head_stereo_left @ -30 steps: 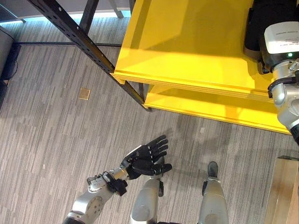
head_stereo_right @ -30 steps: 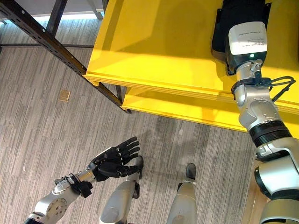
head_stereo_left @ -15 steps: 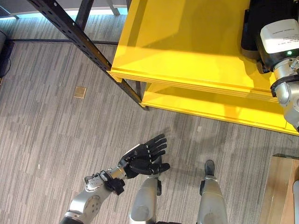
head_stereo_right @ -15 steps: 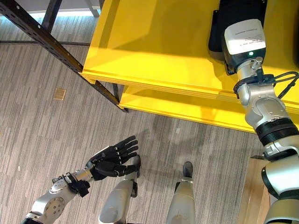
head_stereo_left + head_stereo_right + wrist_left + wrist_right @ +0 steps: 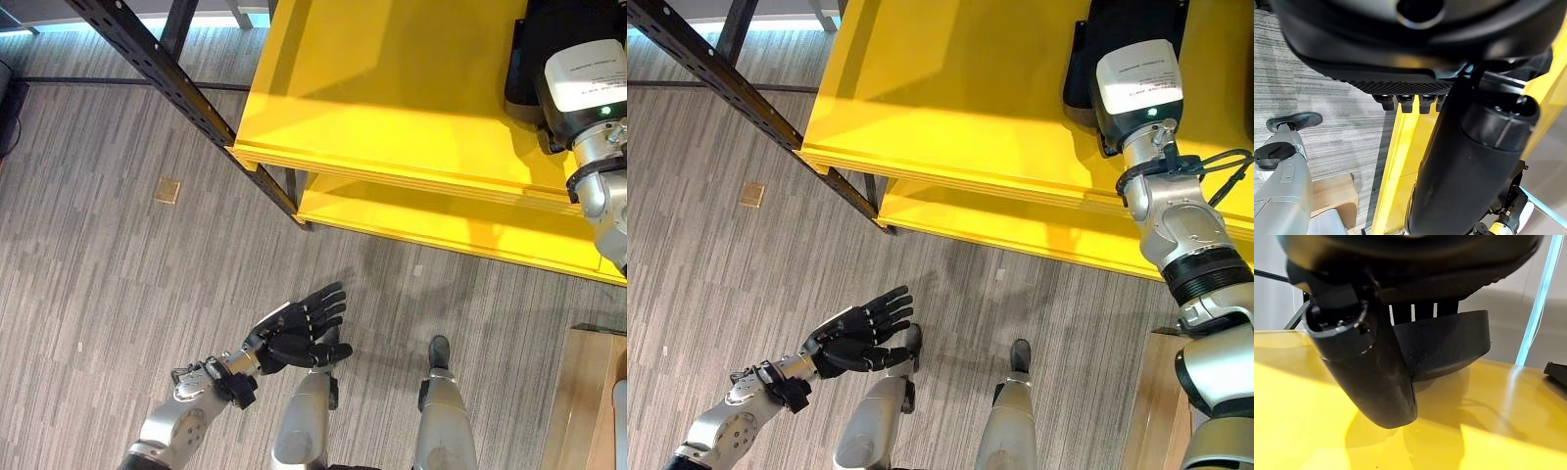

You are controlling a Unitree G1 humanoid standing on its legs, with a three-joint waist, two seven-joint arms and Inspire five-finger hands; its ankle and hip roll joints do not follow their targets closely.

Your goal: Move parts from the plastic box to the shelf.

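A black part [image 5: 1122,29] lies on the top board of the yellow shelf [image 5: 950,108] at the far right. My right hand [image 5: 1376,367] is on it: the thumb sits at its near side and the fingers [image 5: 1422,310] run down its far side. The part's curved black edge [image 5: 1454,345] rests on the yellow board. In the eye views the arm's white wrist unit [image 5: 1136,83] covers that hand. My left hand [image 5: 299,333] hangs open, palm inward, low over the floor at the lower left and holds nothing; its fingers [image 5: 1410,100] are straight.
A black steel post [image 5: 186,93] slants across the upper left beside the shelf. A lower yellow board [image 5: 441,220] juts out under the top one. A small tan square [image 5: 168,189] lies on the grey floor. A pale wooden surface [image 5: 588,392] stands at the lower right.
The whole view has shifted slightly, so the camera moved. The left hand has barely moved. The right hand stays on the part.
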